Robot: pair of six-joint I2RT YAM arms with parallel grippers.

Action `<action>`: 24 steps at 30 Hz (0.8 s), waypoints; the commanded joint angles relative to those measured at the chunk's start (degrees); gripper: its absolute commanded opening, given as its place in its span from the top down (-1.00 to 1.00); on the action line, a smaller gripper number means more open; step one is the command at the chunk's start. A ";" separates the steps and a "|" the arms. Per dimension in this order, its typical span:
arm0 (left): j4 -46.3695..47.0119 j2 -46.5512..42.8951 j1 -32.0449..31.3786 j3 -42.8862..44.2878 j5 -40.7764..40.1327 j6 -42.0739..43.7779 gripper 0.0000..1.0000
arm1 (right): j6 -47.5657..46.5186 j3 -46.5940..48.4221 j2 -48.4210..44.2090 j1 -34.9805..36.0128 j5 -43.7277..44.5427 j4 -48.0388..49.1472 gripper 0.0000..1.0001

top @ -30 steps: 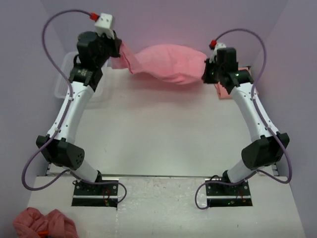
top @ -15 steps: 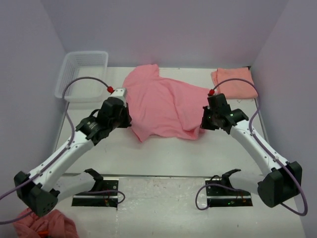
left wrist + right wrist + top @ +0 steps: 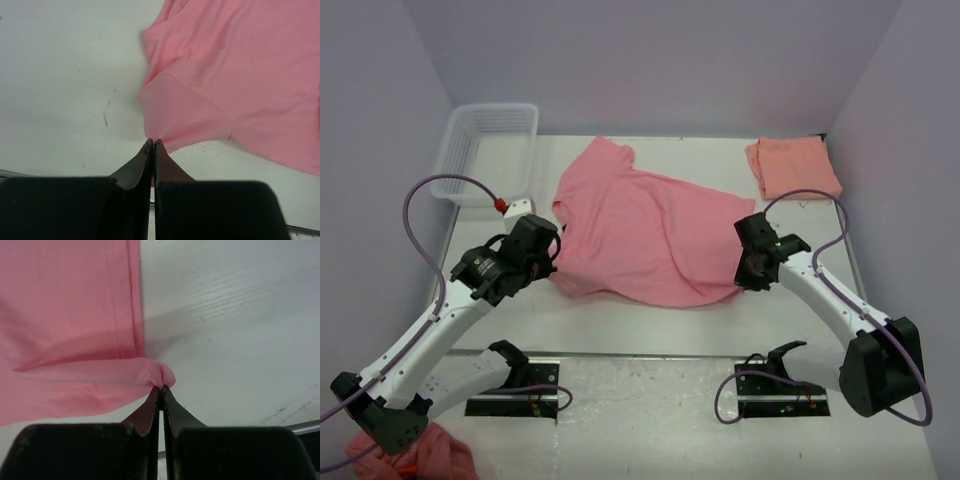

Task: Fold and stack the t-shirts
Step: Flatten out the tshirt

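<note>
Rose-pink t-shirt is being pinched at its two near corners. The left gripper is pressing its jaws together on a turned-over flap of cloth, and the right gripper is nipping a bunched corner beside the hem seam. The shirt is lying spread across the middle of the white table. A folded salmon-orange t-shirt is resting at the far right, well apart, and a white basket is standing at the far left.

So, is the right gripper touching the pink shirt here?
Touching. The right wrist view shows the right gripper closed on a bunched hem corner of the rose-pink t-shirt.
</note>
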 commanded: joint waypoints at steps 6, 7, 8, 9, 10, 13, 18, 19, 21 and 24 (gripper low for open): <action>-6.34 -1.81 -0.13 2.74 -5.31 -4.93 1.00 | 8.81 2.41 -6.09 -0.38 10.94 -6.79 1.00; -7.39 -2.17 -0.13 3.09 -5.75 -4.85 1.00 | 8.90 2.59 -7.15 -0.38 11.84 -7.23 1.00; -8.88 -2.35 -0.13 3.61 -7.59 -6.15 1.00 | 8.72 3.11 -8.81 -0.64 12.28 -7.67 1.00; -9.94 -2.78 -0.22 4.05 -8.39 -6.60 1.00 | 8.29 3.29 -9.44 -0.91 12.38 -7.67 1.00; -10.73 -2.96 -0.22 4.67 -9.09 -6.43 1.00 | 8.02 3.64 -9.62 -1.26 11.85 -7.76 1.00; -13.63 -3.05 -0.22 6.42 -10.76 -8.10 1.00 | 8.02 4.43 -8.66 -1.35 10.89 -9.60 1.00; -15.57 -4.11 -0.13 6.69 -12.17 -9.24 1.00 | 7.06 4.26 -9.01 -1.43 9.39 -8.73 1.00; -15.84 -3.84 -0.13 6.69 -12.17 -9.50 1.00 | 6.70 4.26 -8.66 -1.35 9.04 -8.81 1.00; -15.40 -3.49 -0.22 6.34 -11.83 -9.16 1.00 | 5.91 4.17 -7.35 -1.35 7.73 -8.29 1.00; -13.13 -2.79 -0.13 5.64 -11.47 -8.02 1.00 | 5.30 3.91 -5.76 -1.35 6.31 -6.97 1.00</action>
